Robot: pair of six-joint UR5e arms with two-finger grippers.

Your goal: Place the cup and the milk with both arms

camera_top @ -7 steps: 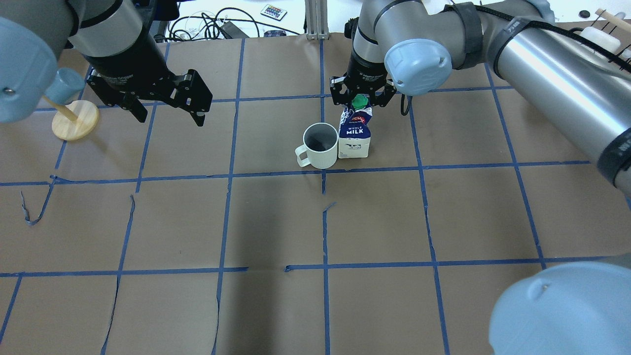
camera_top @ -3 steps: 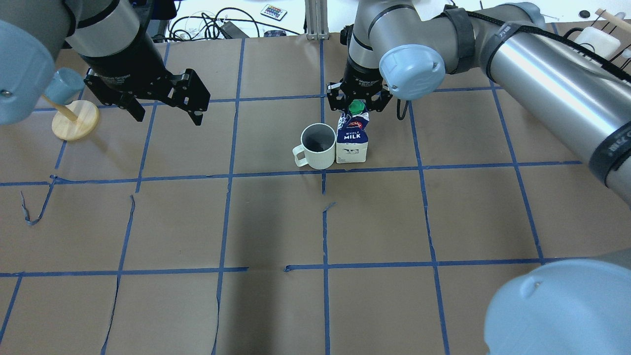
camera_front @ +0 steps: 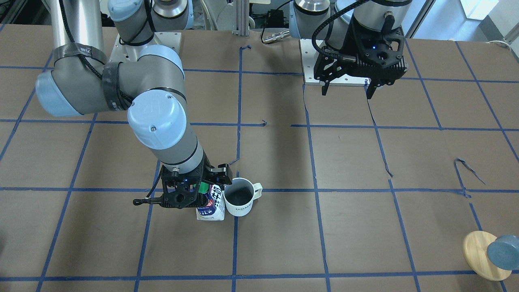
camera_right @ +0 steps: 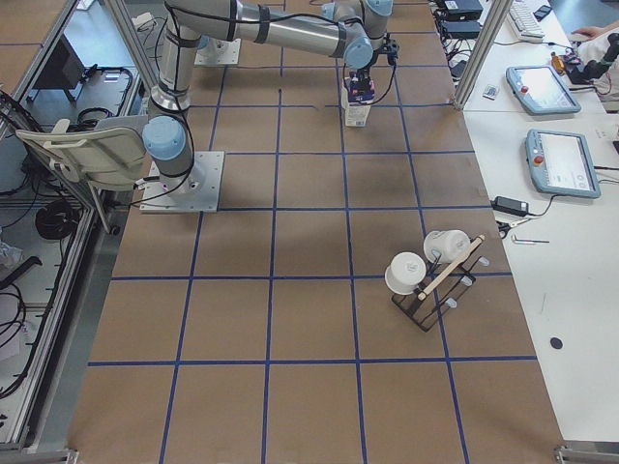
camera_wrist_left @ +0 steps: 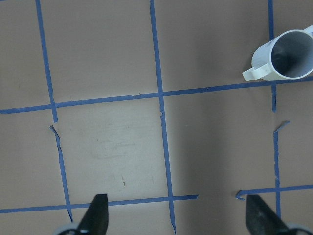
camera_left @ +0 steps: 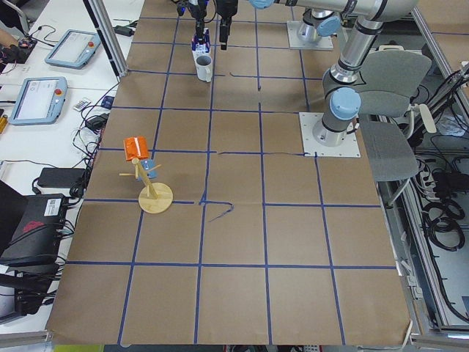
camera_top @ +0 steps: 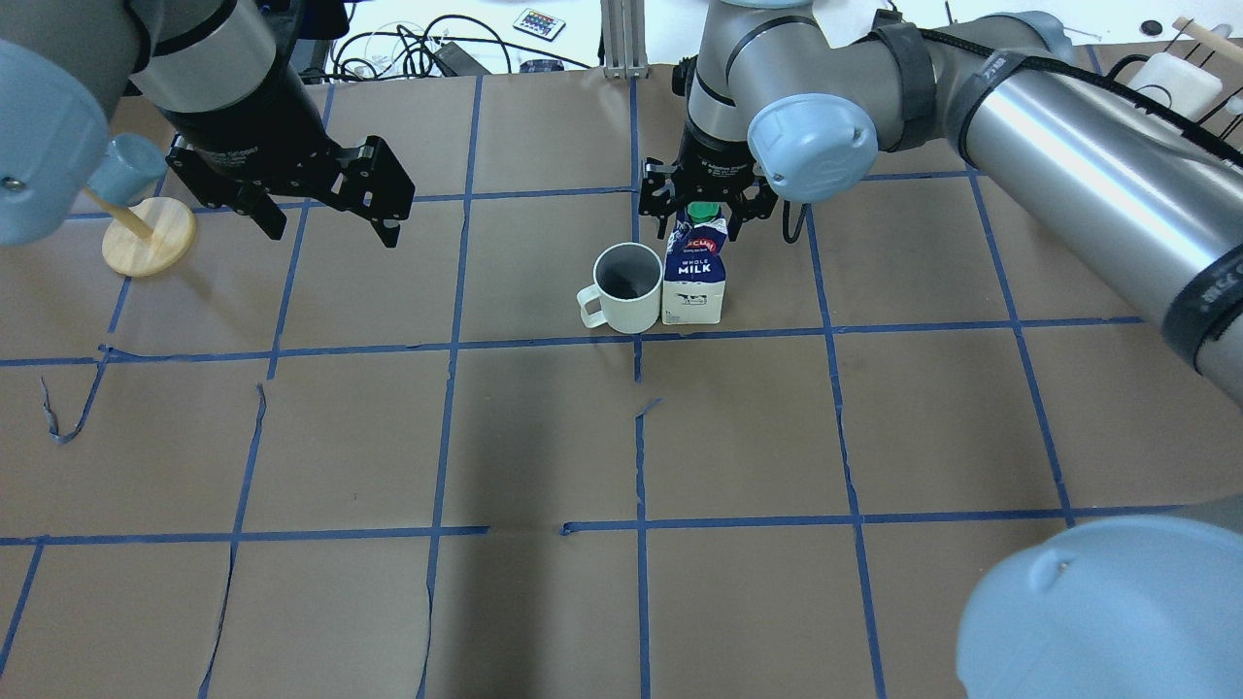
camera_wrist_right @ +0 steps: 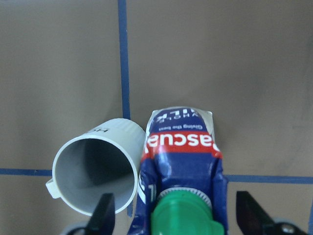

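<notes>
The white cup (camera_top: 629,286) stands upright on the brown table, handle toward the left arm's side. The blue and white milk carton (camera_top: 693,282) with a green cap stands upright right beside it, touching or nearly so. My right gripper (camera_top: 707,209) is open above the carton's top, its fingers well apart on either side of the cap; the right wrist view shows the carton (camera_wrist_right: 183,147) and cup (camera_wrist_right: 95,174) below it. My left gripper (camera_top: 335,233) is open and empty, hovering well to the cup's left; its wrist view shows the cup (camera_wrist_left: 288,56) at the top right.
A round wooden disc with a stick and a blue-grey cylinder (camera_top: 148,236) stands at the far left, close to the left arm. A rack with white cups (camera_right: 426,275) stands near the table's right end. Blue tape lines grid the brown table (camera_top: 738,437).
The right gripper and the carton shifted slightly left, the carton now upright against the cup. The right jaws have spread wider off the carton. The left gripper barely moved.
</notes>
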